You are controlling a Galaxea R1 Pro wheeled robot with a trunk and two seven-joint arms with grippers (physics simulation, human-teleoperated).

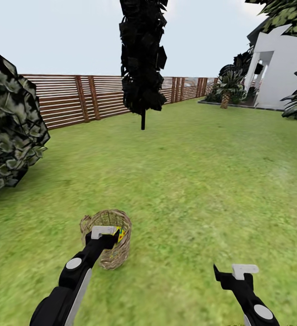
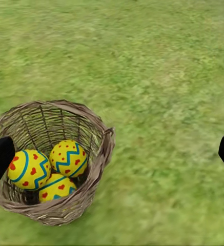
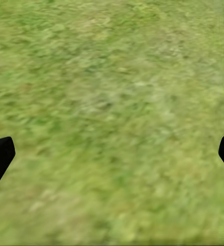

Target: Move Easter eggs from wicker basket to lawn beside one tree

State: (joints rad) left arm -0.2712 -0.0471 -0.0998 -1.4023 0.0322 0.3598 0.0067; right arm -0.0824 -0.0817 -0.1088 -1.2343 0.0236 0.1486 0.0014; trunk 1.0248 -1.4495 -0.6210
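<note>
Below the left tool [image 1: 106, 234], three Easter eggs [image 2: 54, 169] in wicker basket [image 2: 99, 154], fingers spread

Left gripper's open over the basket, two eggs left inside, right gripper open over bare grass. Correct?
Not quite: the wicker basket holds three Easter eggs, as the left wrist view shows. The rest stands: left gripper open over it, right gripper open over lawn.

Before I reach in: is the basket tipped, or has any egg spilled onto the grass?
Nothing stands out. The wicker basket stands upright on the lawn, its rim whole, with all three Easter eggs nestled together inside. The left gripper is open over the basket; the right gripper is open over bare grass.
</note>
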